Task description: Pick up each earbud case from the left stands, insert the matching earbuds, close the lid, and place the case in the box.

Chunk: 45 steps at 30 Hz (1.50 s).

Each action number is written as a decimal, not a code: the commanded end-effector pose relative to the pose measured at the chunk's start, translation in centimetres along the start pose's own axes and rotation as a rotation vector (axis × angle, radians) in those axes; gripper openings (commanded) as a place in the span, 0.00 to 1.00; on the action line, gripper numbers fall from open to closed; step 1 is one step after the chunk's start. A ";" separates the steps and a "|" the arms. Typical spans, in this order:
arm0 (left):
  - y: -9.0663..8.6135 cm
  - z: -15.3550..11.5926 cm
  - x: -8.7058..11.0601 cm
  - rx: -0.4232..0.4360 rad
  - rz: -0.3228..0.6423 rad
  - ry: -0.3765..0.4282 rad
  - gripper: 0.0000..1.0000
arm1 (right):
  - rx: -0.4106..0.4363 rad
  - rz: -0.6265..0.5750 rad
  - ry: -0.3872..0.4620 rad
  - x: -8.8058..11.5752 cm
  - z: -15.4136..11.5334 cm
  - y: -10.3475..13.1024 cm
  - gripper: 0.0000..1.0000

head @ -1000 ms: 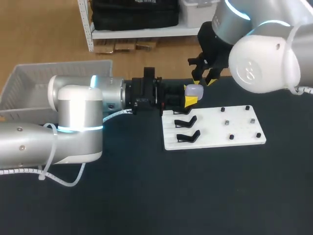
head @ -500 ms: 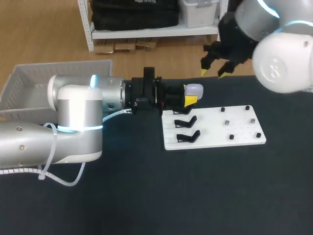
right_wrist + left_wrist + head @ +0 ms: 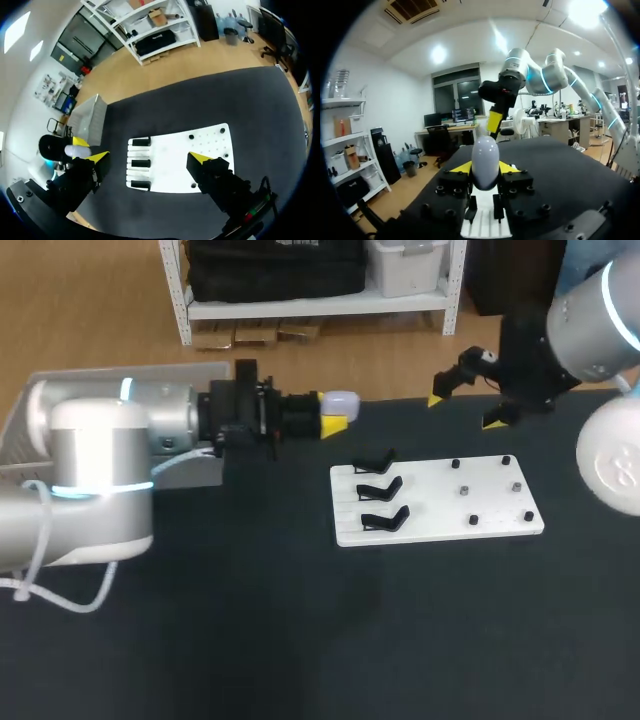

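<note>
My left gripper [image 3: 485, 167] is closed on the case [image 3: 485, 161], one yellow tip pressed to each side of its lower half. The rounded end stands up clear above the fingers. The case looks small and light, with a hard, glossy, pale shell, so I judge it stiff but slippery. A pinch on the curved ends would likely squirt it out. The broad sides low on the body, where I have it, seem the right place. That hold should also leave the lid free, though I cannot make out the lid seam.

In the head view the case [image 3: 340, 400] sits at the tip of my left gripper [image 3: 335, 412], held above the table. It is between the box [image 3: 120, 373] and the board [image 3: 440, 502], nearer the board.

Further out on the board, the three black stands [image 3: 383, 490] are bare. The case is well apart from them.

Beyond the board's far edge, my right gripper [image 3: 465, 410] hangs with its fingers spread wide and nothing between them. It is well apart from the case.
</note>
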<state>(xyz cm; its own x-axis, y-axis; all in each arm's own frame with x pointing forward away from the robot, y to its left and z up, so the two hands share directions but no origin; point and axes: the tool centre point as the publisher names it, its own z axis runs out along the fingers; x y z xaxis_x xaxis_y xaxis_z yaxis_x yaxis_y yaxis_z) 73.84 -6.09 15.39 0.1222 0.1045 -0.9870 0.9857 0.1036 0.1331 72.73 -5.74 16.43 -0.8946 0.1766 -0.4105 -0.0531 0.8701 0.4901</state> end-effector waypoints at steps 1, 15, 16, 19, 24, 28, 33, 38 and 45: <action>0.3 -5.7 -0.2 -0.079 0.017 0.009 0.00 | 0.010 0.001 -0.055 0.4 -0.2 0.1 1.00; 6.3 -15.3 3.1 -0.195 0.014 0.052 0.00 | 0.010 0.001 -0.055 0.4 -0.2 0.1 1.00; 6.6 -15.9 3.5 -0.198 0.011 0.053 0.00 | 0.010 0.001 -0.055 0.4 -0.2 0.1 1.00; 7.5 -17.5 4.9 -0.226 -0.009 0.056 0.00 | 0.010 0.001 -0.055 0.4 -0.2 0.1 1.00; 9.1 -19.3 6.2 -0.233 -0.033 0.071 0.00 | 0.010 0.001 -0.055 0.4 -0.2 0.1 1.00; 10.6 -20.8 8.0 -0.256 -0.074 0.086 0.00 | 0.010 0.001 -0.055 0.4 -0.2 0.1 1.00; 11.3 -22.0 10.0 -0.292 -0.103 0.083 0.00 | 0.010 0.001 -0.055 0.4 -0.2 0.1 1.00; 11.0 -22.7 11.9 -0.312 -0.153 0.087 0.00 | 0.010 0.001 -0.055 0.4 -0.2 0.1 1.00; 10.4 -22.7 10.9 -0.318 -0.136 0.097 1.00 | 0.010 0.001 -0.055 0.4 -0.2 0.1 1.00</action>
<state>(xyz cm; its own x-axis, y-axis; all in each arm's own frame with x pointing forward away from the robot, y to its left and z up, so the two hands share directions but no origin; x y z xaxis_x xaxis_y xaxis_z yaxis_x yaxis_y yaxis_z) 83.13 18.52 7.73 -0.0389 0.1584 -0.9866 0.9124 0.4083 0.0296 72.47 -5.73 16.46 -0.8712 0.2002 -0.4483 -0.0491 0.8731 0.4851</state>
